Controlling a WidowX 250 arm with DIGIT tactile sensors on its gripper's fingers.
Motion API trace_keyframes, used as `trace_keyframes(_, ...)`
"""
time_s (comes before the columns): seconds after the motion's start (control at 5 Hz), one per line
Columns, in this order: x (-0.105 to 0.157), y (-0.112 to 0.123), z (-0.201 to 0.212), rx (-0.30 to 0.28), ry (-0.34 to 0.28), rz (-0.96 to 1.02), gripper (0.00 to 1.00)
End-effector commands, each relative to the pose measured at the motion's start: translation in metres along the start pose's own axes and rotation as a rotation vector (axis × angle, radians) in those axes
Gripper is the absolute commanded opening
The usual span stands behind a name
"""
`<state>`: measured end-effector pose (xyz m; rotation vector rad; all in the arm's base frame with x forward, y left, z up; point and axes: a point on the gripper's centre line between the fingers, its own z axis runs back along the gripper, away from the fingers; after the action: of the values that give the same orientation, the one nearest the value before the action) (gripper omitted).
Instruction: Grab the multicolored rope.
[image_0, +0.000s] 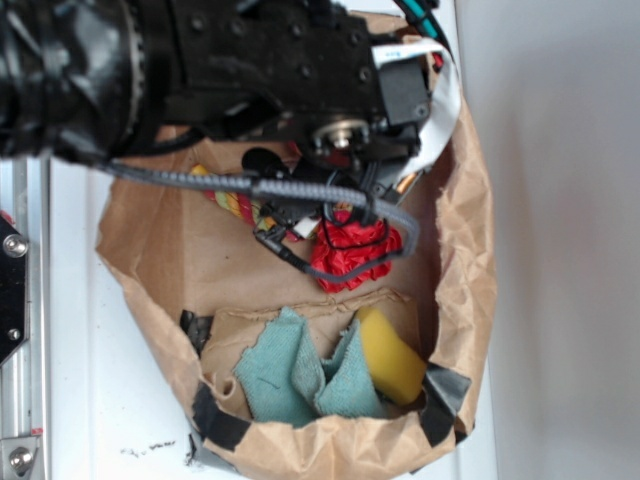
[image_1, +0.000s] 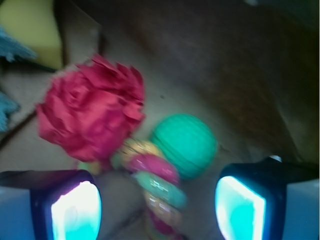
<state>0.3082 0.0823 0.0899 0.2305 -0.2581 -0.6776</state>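
Right now the multicolored rope (image_1: 155, 192) lies low in the middle of the wrist view, running down between my jaws, which stand wide apart and hold nothing. Its green ball (image_1: 185, 144) sits at the rope's upper right, and the red paper flower (image_1: 92, 112) presses in from the upper left, touching the strands. I judge the clean move is to descend straight, keep the gripper (image_1: 157, 210) centred on the twisted section below the ball, and close without catching petals or the brown paper bag (image_0: 465, 210).

Lab test rig: aluminium rail (image_0: 22, 300), white tabletop (image_0: 90, 400), taped paper bag (image_0: 160, 250)
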Motion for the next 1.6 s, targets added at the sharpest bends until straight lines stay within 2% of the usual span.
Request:
trace_keyframes(0.0, -0.006, -0.001, 0.001, 0.023, 0.009, 0.017, 1.00)
trace_keyframes(0.2, -0.004, -0.009, -0.007, -0.047, 0.005, 0.015, 1.00)
trace_keyframes(0.4, -0.003, -0.026, -0.016, -0.088, 0.009, -0.005, 1.00)
trace_keyframes(0.6, -0.002, -0.030, -0.016, -0.105, 0.008, -0.009, 1.00)
trace_keyframes(1.2, 0.003, -0.029, -0.020, -0.087, 0.018, 0.022, 1.00)
trace_keyframes(1.4, 0.005, -0.002, -0.010, -0.051, -0.021, 0.169, 1.00)
